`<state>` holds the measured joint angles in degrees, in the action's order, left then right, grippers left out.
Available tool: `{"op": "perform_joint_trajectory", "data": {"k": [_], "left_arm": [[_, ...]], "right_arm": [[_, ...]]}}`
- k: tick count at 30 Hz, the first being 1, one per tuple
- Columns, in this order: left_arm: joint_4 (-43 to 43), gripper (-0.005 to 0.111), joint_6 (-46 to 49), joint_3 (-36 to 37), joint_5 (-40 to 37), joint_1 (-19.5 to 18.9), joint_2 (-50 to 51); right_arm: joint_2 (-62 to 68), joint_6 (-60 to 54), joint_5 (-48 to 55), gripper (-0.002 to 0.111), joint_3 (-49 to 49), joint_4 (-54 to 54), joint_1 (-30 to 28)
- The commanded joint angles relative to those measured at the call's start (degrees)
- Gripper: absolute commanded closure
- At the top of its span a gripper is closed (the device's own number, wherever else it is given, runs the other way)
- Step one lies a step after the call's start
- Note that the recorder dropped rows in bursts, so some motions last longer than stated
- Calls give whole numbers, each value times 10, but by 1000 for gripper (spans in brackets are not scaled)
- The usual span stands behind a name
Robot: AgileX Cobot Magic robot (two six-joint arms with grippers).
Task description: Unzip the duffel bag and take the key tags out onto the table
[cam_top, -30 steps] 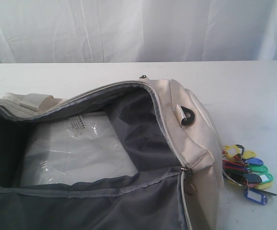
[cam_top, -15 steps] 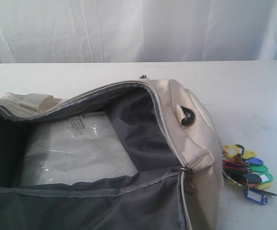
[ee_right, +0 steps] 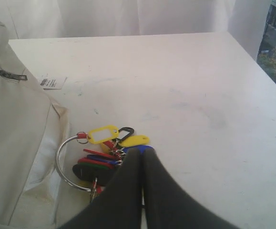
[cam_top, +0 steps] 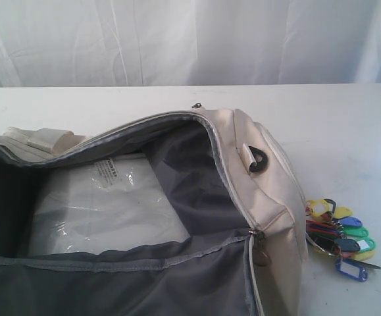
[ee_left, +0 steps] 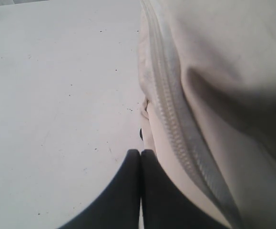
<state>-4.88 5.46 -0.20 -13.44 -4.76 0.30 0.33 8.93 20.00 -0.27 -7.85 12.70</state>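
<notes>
**Both sets of jaws shut or nearly shut; key tags (cam_top: 340, 238) out on the table (cam_top: 335, 125) beside the open duffel bag (cam_top: 269, 191)**

From the left wrist camera I see the left gripper (ee_left: 140, 153) with its dark fingers (ee_left: 123, 191) almost closed and nothing that I can see between them. It is up off the table, its tips at the edge of the duffel bag's (ee_left: 223, 71) cream fabric. A closed zipper line (ee_left: 176, 119) runs along that side. White table (ee_left: 56, 95) fills the other half of the view.

From the right wrist camera, the right gripper (ee_right: 142, 153) is fully closed, with no gap between the fingers (ee_right: 166, 195). Its tips are short of the bunch of key tags (ee_right: 104, 155) and do not touch it. The tags hang on a metal ring (ee_right: 59, 160) that lies against the bag's end wall (ee_right: 14, 143). A yellow tag (ee_right: 103, 134) sits at the top of the bunch, with red, blue and black ones under it. A small barcode label (ee_right: 52, 82) lies on the table (ee_right: 190, 95) farther off.

On the exterior camera the bag is unzipped wide, showing its grey lining (cam_top: 190, 178). A clear-wrapped white packet (cam_top: 104, 204) lies inside on the bottom. A black strap ring (cam_top: 258, 161) sits on the end panel, and a zipper pull (cam_top: 261, 254) hangs at the near corner. The tags rest on the table just to the right of that end. A white curtain (cam_top: 177, 39) hangs behind.
</notes>
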Motion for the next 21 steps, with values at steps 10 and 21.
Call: {"op": "perform_joint_trajectory", "data": {"k": [10, 21], "left_arm": [[-6, 107, -1, 2, -1, 3, -3], [-6, 107, -1, 2, -1, 9, -3]], "right_arm": [[-3, 3, 0, 108, 3, 1, 3], [-3, 0, 0, 108, 3, 0, 3]]}}
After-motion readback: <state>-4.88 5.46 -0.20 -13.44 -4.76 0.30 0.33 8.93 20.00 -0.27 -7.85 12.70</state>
